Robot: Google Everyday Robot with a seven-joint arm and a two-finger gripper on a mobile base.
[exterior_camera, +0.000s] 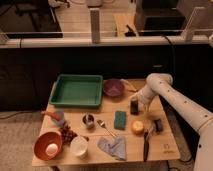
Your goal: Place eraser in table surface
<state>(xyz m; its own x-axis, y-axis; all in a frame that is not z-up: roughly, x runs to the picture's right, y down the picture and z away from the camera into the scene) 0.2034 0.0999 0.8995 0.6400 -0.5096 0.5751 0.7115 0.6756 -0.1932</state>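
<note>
The eraser [134,106], a small near-black block, is upright at the right part of the light wooden slatted table surface [165,145], between the purple bowl and the yellow round object. My gripper [136,101] is at the end of the white arm that reaches in from the right, right at the eraser's top. I cannot tell whether the eraser rests on the tabletop or hangs just above it. The teal-green sponge [120,119] lies to the lower left of the eraser. A small black clip-like object [158,124] lies to the lower right.
A green tray [76,91] and a purple bowl [113,88] sit at the back. An orange bowl [48,145], white cup [79,146], metal cup [88,120], grey-blue cloth [112,146], yellow round object [137,127] and a black-handled tool [145,142] lie toward the front.
</note>
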